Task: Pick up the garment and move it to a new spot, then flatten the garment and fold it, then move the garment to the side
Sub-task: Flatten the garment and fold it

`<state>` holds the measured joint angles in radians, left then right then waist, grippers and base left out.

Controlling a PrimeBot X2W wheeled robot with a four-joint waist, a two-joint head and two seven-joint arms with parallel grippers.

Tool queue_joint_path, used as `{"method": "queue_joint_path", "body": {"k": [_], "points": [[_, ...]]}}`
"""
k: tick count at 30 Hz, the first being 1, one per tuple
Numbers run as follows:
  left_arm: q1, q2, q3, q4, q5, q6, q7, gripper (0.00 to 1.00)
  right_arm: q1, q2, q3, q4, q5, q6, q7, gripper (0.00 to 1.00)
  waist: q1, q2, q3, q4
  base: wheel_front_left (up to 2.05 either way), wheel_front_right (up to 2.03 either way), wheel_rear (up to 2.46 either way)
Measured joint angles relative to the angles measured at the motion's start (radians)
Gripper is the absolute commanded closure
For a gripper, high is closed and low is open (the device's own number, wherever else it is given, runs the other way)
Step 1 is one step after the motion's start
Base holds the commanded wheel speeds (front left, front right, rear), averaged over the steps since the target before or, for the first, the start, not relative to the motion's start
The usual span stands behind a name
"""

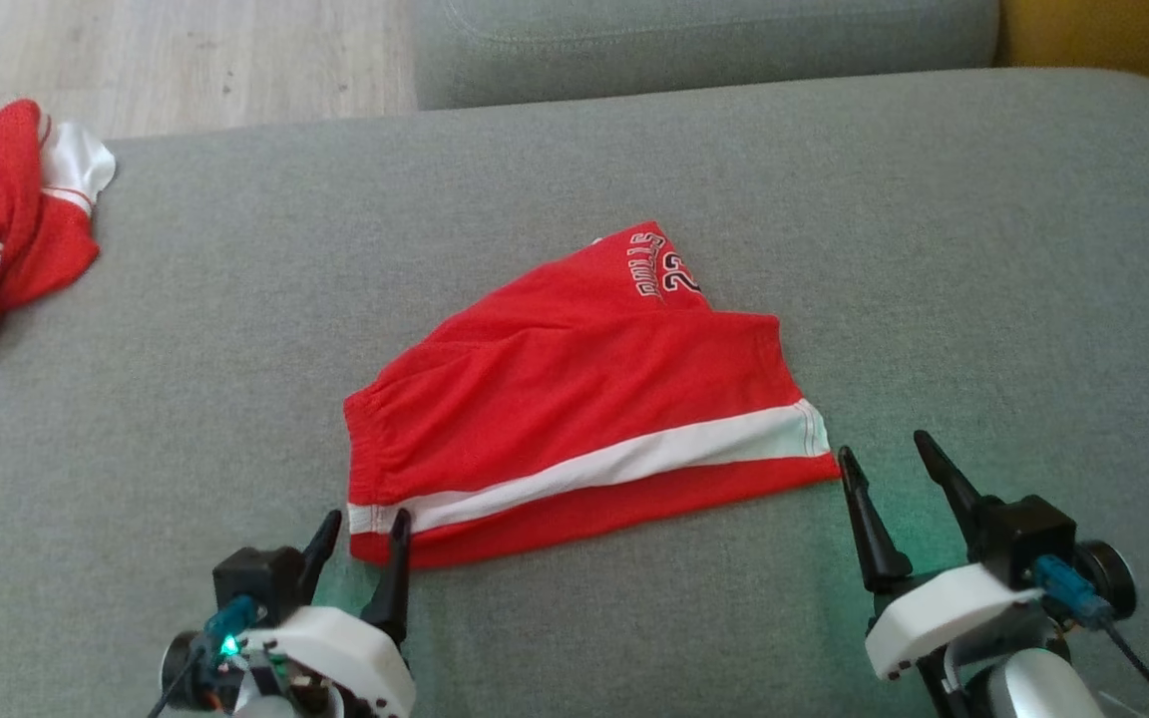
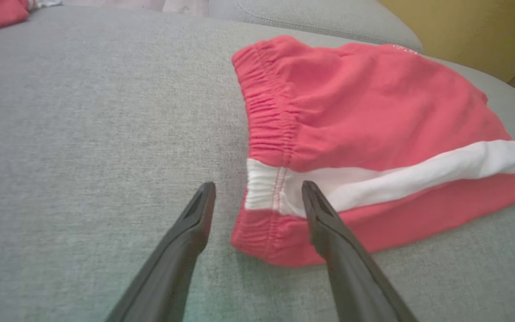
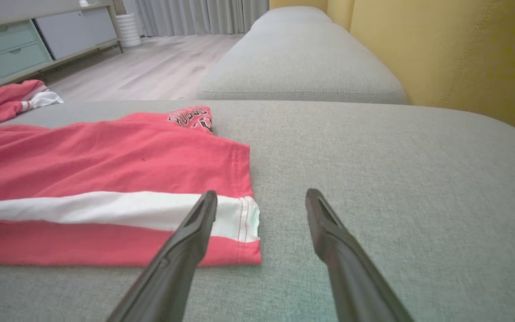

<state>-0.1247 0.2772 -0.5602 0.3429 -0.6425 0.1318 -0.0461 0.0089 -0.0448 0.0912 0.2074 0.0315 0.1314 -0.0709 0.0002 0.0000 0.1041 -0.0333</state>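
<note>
I'm over a grey woven cushion (image 1: 186,349), wide and flat, with pale wood floor (image 1: 186,60) beyond it and a yellow backrest (image 3: 441,53) on the right. The shorts (image 1: 574,399) lie flat mid-cushion: red knit, a white stripe (image 1: 634,459), gathered elastic waistband (image 2: 266,112) toward my left, stitched hem (image 3: 244,179) toward my right. My left gripper (image 1: 367,519) is spread wide at the waistband corner, holding nothing. My right gripper (image 1: 883,445) is spread wide just beside the hem corner, also empty. A crumpled red-and-white heap (image 1: 6,219) sits at the cushion's far left edge.

A home living room: grey sofa (image 3: 302,58), wooden floor (image 3: 150,67), curtains (image 3: 195,15) and a low cabinet (image 3: 74,29) with drawers
</note>
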Motion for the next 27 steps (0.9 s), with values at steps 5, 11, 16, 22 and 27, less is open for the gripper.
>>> {"method": "queue_joint_path", "body": {"k": [5, 11, 16, 22, 27], "points": [[-0.020, -0.007, -0.001, 0.006, 0.000, -0.012, -0.040, 0.95, -0.023, 0.000, -0.001, 0.029, -0.023, 0.000, 0.066, 0.00, -0.0001, 0.0000, 0.018, -0.002, 0.00, 0.00, 0.00], [-0.043, -0.015, -0.013, -0.002, 0.003, -0.019, -0.063, 1.00, -0.112, 0.000, -0.001, 0.074, -0.049, 0.000, 0.146, 0.00, 0.0000, 0.0000, 0.032, 0.011, 0.00, 0.00, 0.00], [-0.045, -0.016, -0.017, -0.009, 0.010, -0.018, -0.074, 1.00, -0.204, -0.003, 0.005, 0.144, -0.038, 0.000, 0.257, 0.00, 0.0000, 0.0000, 0.043, 0.028, 0.00, 0.00, 0.00], [-0.051, -0.021, -0.022, -0.010, 0.010, -0.018, -0.080, 1.00, -0.249, -0.021, 0.032, 0.232, -0.020, 0.000, 0.360, 0.00, -0.0001, 0.0000, 0.050, 0.049, 0.00, 0.00, 0.00], [-0.052, -0.031, -0.025, -0.009, 0.010, -0.018, -0.089, 1.00, -0.254, -0.028, 0.075, 0.256, 0.010, 0.000, 0.370, 0.00, -0.0002, 0.0000, 0.049, 0.054, 0.00, 0.00, 0.00]]}}
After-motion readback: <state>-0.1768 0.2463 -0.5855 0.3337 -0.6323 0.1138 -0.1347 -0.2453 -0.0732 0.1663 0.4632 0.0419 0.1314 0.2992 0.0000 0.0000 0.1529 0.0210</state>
